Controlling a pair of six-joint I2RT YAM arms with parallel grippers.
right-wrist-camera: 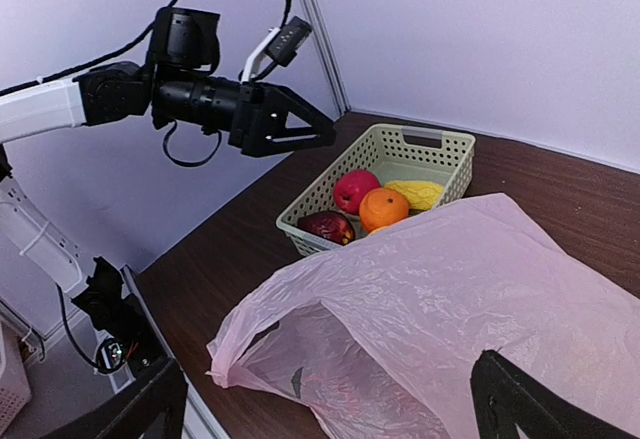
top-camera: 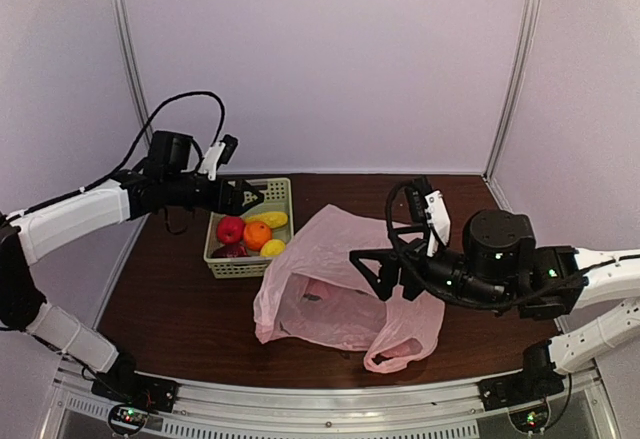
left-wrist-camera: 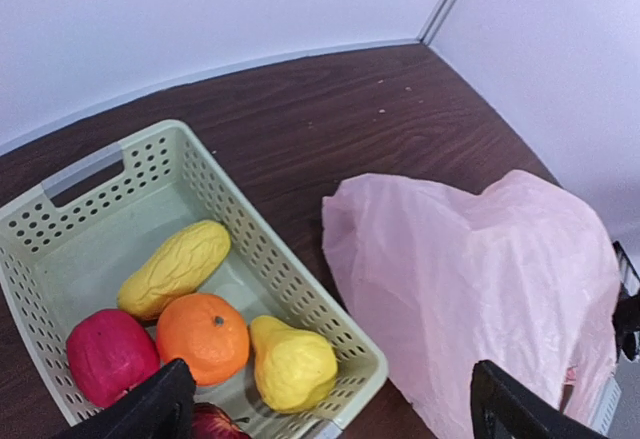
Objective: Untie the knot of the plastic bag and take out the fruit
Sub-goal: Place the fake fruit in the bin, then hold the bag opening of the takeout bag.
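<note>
The pink plastic bag (top-camera: 335, 269) lies slack on the table with its mouth open toward the near edge. A small dark mark shows through it, and I see no fruit inside. It also shows in the left wrist view (left-wrist-camera: 480, 279) and the right wrist view (right-wrist-camera: 450, 289). The fruit lies in the pale green basket (top-camera: 245, 267): a red one (top-camera: 230, 229), an orange (top-camera: 258, 235), a yellow pear (left-wrist-camera: 292, 362), an elongated yellow one (left-wrist-camera: 175, 267) and a dark red one (right-wrist-camera: 325, 227). My left gripper (top-camera: 258, 197) is open and empty above the basket. My right gripper (top-camera: 368, 271) is open and empty over the bag's right side.
The basket (left-wrist-camera: 290, 279) stands at the back left, close to the bag's left edge. White walls enclose the back and sides. The table's metal front rail (top-camera: 320, 409) runs along the near edge. The left arm (right-wrist-camera: 200, 99) shows above the basket (right-wrist-camera: 420, 139).
</note>
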